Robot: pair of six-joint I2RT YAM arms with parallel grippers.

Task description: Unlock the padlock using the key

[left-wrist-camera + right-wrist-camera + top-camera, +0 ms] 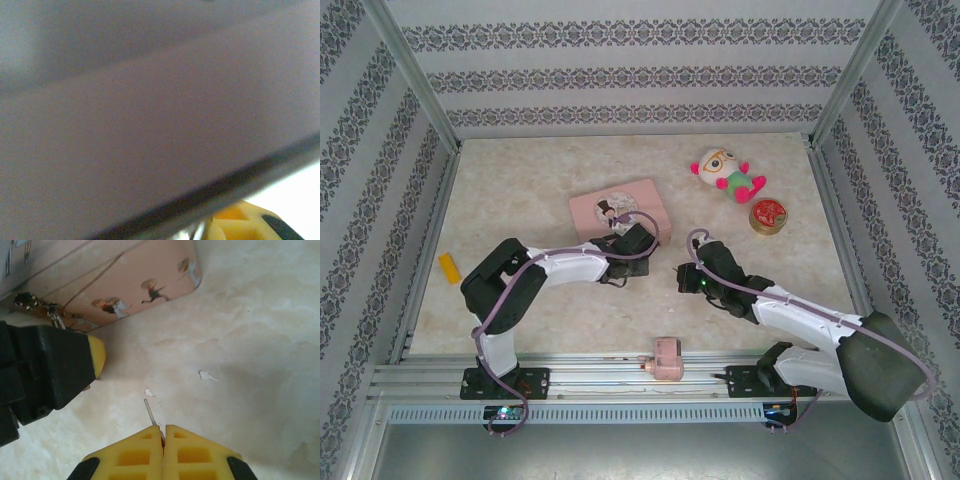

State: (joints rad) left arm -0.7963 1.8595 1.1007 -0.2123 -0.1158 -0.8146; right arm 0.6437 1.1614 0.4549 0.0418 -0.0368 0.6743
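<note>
The right fingers, yellow and pressed tight together, are clamped on the slim grey metal key. Its thin blade juts forward from between their tips over the marbled beige tabletop. Pinched by its head like this, the blade is left free to enter a keyhole.

Ahead and to the left of those tips is 1 black, yellow-tipped member of the left fingers. That pair is slightly apart, but whether it is gripping anything cannot be told. Just beyond that tip, at the foot of the flat pink rectangular tin, sits what looks like the tiny brass-gold padlock with its silver shackle.

The left arm is probably there to steady the lock. The key is well short of it, so the blade likely still has to be turned and lined up with the keyhole.
</note>
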